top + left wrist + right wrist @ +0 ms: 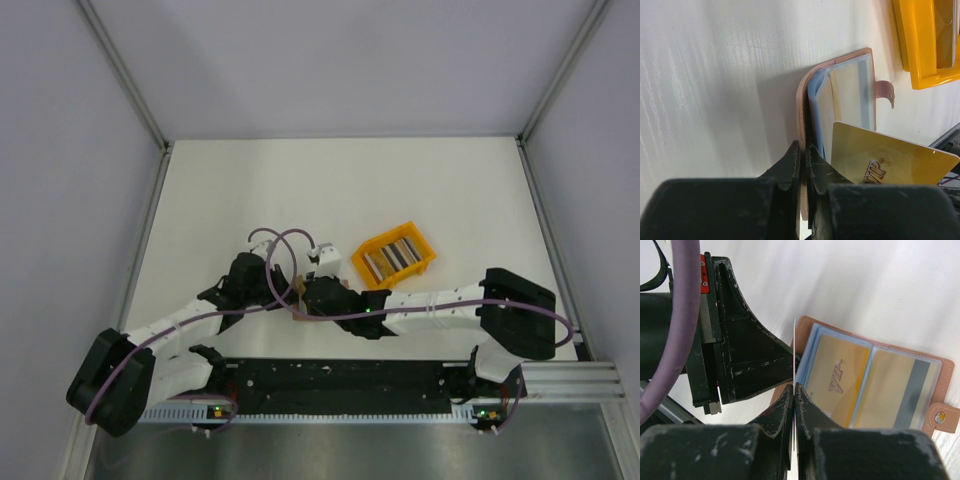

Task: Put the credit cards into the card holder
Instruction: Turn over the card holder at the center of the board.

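**Nearly in: thin gold plastic credit card (885, 161) lines up with the tan leather-like card holder (852, 85)**

The holder lies open just beside the bright yellow plastic tray (408, 274), on the tray's left-arm side, where both arms meet over the white table (300, 180). The left gripper (802, 150) is clamped narrow on the holder's tan cover and props it up on edge. The right gripper (794, 389) pinches the gold card, seen edge-on between closed fingers. The card hangs tilted, its corner at the clear sleeves; whether it has entered a slot cannot be told. A gold "VIP" face shows in one sleeve, either a seated card or a reflection. Grey and dark cards (392, 255) stand inside the tray.

This appears to be the insertion step. The next move likely calls for squaring the card's edge to a sleeve mouth and sliding it in while the left grip holds firm.
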Robot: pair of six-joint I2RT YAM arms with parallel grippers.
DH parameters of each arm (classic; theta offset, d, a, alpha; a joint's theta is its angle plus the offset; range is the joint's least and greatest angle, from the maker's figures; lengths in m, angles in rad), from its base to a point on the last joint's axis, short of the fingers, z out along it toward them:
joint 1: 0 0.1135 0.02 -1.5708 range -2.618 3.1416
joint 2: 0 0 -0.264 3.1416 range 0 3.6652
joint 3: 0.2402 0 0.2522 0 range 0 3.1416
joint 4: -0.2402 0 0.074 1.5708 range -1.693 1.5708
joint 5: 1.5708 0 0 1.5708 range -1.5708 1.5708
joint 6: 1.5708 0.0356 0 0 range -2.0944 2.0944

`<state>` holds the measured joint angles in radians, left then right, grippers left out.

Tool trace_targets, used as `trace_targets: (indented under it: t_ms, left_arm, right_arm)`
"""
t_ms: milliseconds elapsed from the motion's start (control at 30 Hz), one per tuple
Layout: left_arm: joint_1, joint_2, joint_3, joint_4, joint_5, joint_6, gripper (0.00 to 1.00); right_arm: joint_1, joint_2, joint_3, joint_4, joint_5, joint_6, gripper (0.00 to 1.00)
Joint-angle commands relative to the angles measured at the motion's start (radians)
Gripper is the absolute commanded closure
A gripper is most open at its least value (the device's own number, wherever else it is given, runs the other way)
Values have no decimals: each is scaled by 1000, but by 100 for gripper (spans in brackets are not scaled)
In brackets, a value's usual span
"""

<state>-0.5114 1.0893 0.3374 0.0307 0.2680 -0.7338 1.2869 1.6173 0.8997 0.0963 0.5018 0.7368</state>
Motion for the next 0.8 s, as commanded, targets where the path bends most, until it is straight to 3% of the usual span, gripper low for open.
trace_targets:
  t_ms: [0, 767]
  left_arm:
    - [1, -3, 0, 43, -12, 11, 100]
    - [-1, 4, -3, 44, -21, 16, 100]
  right_arm:
    - [18, 23, 28, 19, 7, 15, 100]
    - [29, -66, -13, -90, 199, 9, 100]
